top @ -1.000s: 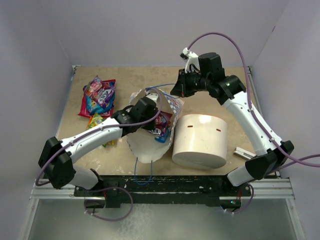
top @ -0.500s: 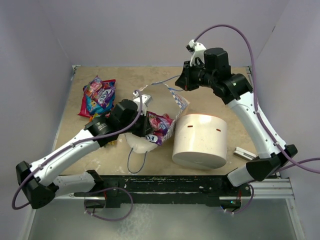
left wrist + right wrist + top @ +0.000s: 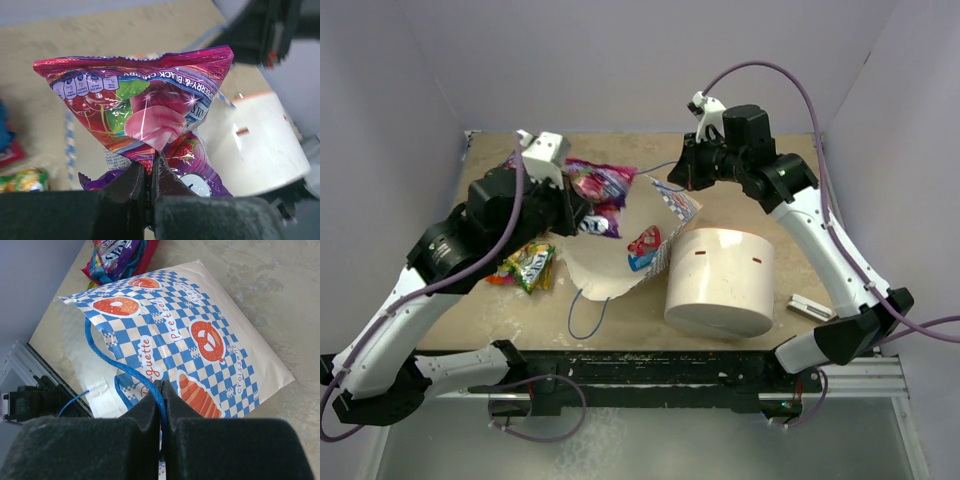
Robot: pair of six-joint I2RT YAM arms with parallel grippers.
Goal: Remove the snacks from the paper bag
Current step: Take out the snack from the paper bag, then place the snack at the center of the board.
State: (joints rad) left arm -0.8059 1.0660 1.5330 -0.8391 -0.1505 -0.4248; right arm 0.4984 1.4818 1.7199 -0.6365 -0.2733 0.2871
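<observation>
My left gripper (image 3: 578,208) is shut on a pink-and-purple shiny snack packet (image 3: 601,182), bunched at its middle, held above the paper bag. In the left wrist view the gripper (image 3: 149,165) pinches the packet (image 3: 145,107) across its middle. The paper bag (image 3: 608,268) lies open on its side, white inside showing, with a red-and-blue packet (image 3: 643,246) in its mouth. My right gripper (image 3: 676,178) is shut on the bag's blue cord handle (image 3: 102,355) and holds the checkered side (image 3: 200,345) up.
A large white cylinder (image 3: 720,280) stands right of the bag, touching it. A small grey flat bar (image 3: 810,305) lies at the right. A green-yellow packet (image 3: 528,265) lies on the table left of the bag. More packets (image 3: 117,255) lie at the back left.
My left gripper came out of the bag and rose up and to the back left, carrying the pink-and-purple packet. The bag's mouth sagged flatter. My right gripper kept hold of the handle.
</observation>
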